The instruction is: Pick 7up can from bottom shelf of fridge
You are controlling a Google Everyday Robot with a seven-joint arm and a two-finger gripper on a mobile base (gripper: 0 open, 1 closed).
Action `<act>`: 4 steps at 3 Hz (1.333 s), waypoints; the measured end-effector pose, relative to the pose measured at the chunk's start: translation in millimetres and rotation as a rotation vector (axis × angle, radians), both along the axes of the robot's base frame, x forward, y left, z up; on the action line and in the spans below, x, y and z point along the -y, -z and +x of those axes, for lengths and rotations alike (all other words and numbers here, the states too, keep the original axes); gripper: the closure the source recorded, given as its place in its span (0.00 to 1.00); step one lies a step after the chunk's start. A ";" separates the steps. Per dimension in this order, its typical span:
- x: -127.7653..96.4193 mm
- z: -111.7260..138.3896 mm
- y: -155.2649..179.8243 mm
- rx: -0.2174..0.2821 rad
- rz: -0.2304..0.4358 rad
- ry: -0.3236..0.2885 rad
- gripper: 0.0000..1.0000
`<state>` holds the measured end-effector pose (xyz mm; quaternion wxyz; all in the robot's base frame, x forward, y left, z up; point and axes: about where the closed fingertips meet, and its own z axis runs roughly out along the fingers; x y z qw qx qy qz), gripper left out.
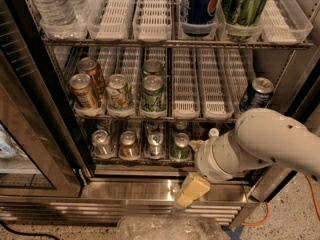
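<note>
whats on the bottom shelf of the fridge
Four cans stand along the front of the bottom shelf. The arm covers its right end; the gripper hangs below it, outside.

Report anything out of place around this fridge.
A blue can stands alone at the middle shelf far right, apart from the other cans. Crumpled clear plastic lies on the floor before the fridge. The tool hangs at the sill, outside.

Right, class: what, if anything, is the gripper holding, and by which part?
Nothing visible: the gripper hangs before the fridge sill, below the bottom shelf, clear of the cans.
</note>
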<state>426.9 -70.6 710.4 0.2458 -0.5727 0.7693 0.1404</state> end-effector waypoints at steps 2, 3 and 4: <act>-30.6 6.7 67.9 -0.013 0.283 0.143 0.00; -48.5 -14.8 110.4 0.012 0.434 0.217 0.00; -58.2 -11.7 116.7 0.172 0.536 0.264 0.00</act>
